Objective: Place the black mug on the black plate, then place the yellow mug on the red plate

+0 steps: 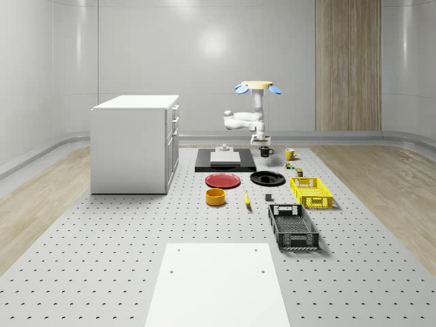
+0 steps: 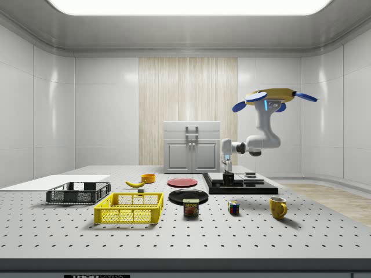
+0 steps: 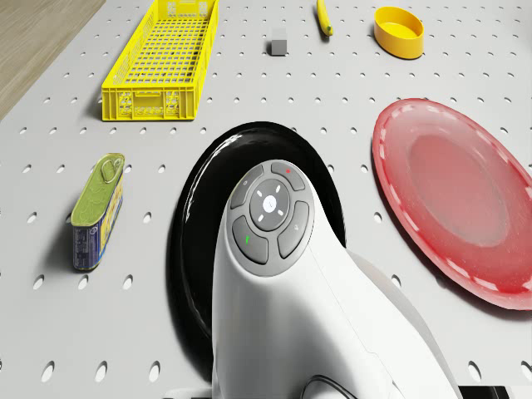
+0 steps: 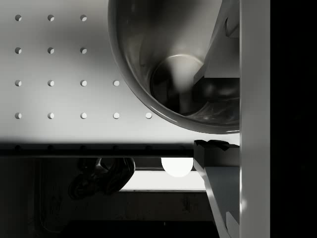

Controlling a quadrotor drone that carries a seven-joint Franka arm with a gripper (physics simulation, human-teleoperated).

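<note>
The black mug (image 1: 266,151) (image 2: 228,179) is held upright in the air beside the dark platform. My gripper (image 1: 263,143) (image 2: 228,171) (image 4: 198,113) hangs straight down onto it, closed on its wall. One finger (image 4: 220,47) is inside the mug (image 4: 168,64), the other finger (image 4: 218,173) is outside its rim, and the wall is gripped between them. The drone (image 1: 257,86) (image 2: 272,95) hovers above the mug. The black plate (image 1: 267,178) (image 3: 195,216) and red plate (image 1: 223,180) (image 3: 457,199) lie side by side nearer the table's middle. The yellow mug (image 1: 290,154) (image 2: 277,207) stands to the whole-scene view's right of the black mug.
A dark platform (image 1: 225,162) with a white block is next to the mug, and a white cabinet (image 1: 136,143) stands beyond it. A can (image 3: 98,212), yellow basket (image 1: 310,191), black basket (image 1: 293,226), orange bowl (image 1: 215,197), banana (image 1: 246,198) and puzzle cube (image 2: 233,207) lie around the plates.
</note>
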